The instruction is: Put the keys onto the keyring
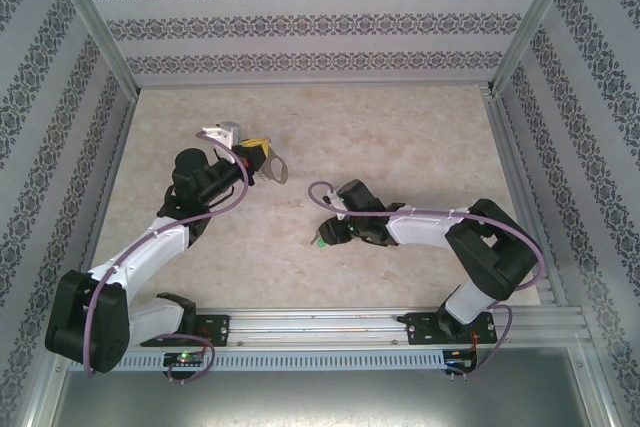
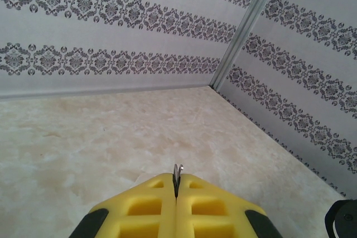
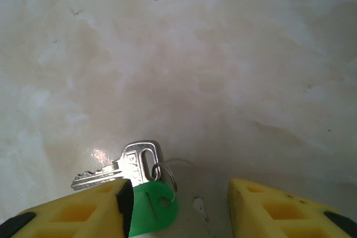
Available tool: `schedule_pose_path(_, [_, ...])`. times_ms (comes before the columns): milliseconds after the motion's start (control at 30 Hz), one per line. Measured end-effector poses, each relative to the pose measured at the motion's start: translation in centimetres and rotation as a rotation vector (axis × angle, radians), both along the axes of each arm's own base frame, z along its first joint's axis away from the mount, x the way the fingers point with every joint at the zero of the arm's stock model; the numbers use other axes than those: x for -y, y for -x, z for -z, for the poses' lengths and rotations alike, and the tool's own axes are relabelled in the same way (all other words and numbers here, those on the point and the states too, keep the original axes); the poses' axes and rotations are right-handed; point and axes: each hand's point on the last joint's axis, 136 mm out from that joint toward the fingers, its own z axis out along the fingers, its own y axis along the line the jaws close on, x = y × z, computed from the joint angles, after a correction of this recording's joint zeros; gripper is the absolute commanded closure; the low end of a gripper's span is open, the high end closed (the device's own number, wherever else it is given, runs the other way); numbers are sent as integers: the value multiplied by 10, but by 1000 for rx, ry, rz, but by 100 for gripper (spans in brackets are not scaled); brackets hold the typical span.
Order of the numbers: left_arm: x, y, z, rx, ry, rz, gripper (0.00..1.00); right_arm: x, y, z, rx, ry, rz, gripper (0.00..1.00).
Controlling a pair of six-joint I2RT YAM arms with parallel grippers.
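The keys lie flat on the table: a small silver key [image 3: 120, 168] joined by a thin wire ring to a green plastic tag [image 3: 153, 207], which also shows as a green speck [image 1: 320, 241]. My right gripper [image 3: 178, 193] is low over them and open. The tag and the key's head rest against its left finger [image 3: 83, 210], partly tucked under it, and its right finger [image 3: 268, 210] stands apart. My left gripper [image 1: 262, 159] is raised at the left and shut on the keyring [image 1: 277, 169]. Only a thin metal edge of the keyring [image 2: 177, 172] pokes out between the yellow pads.
The pale marble-patterned table [image 1: 400, 147] is walled by patterned panels with aluminium posts [image 2: 245, 26]. A metal rail [image 1: 330, 327] runs along the near edge where both arm bases sit. Open table lies between the two grippers.
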Motion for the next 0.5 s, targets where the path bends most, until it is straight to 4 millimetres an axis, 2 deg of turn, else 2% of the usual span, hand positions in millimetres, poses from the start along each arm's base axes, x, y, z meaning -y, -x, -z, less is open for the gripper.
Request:
schedule_pose_path(267, [0,0,-1,2,5,0,100,-9,4,-5,-19,-53,-30,53])
schedule_pose_path(500, [0,0,-1,0,8,0,100,-11,6,0,-38,-58,-40,56])
